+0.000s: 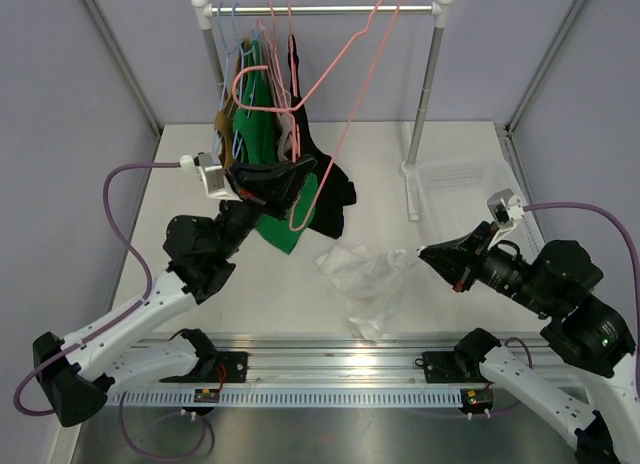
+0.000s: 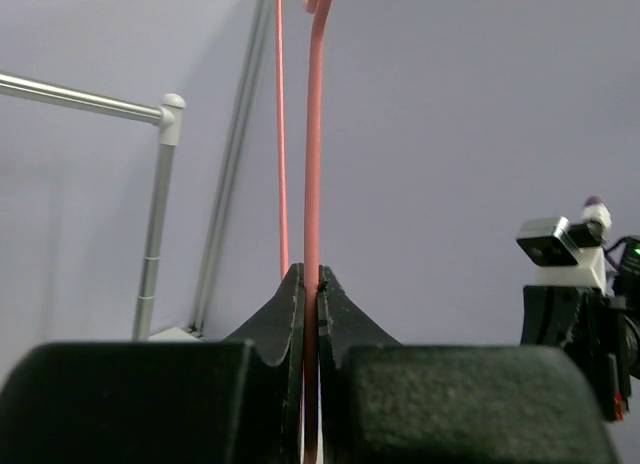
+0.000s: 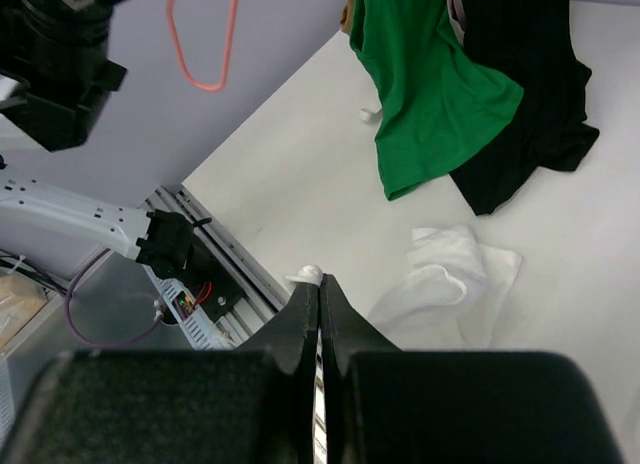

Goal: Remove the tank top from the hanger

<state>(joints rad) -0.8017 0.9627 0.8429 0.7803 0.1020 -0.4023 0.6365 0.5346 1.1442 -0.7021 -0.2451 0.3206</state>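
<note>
Snag risk: bare pink hanger (image 2: 316,134) is clamped in closed left end effector (image 2: 311,279), w/ hook near rail (image 1: 320,9); neighbouring hangers could be caught if it's swung. White tank top (image 1: 370,274) is crumpled near tabletop's front edge, centre. Right end effector (image 1: 425,252) is shut on a corner of the tank top.

Rack (image 1: 320,9) is shown at the back of the bench (image 1: 380,164), with garments (image 1: 262,114) hung at its left end. The hanger (image 2: 315,134) is held before them in the left gripper (image 1: 298,172). The tank top (image 1: 365,279) is laid further forward, at centre; a basket (image 1: 470,174) is set at right.
</note>
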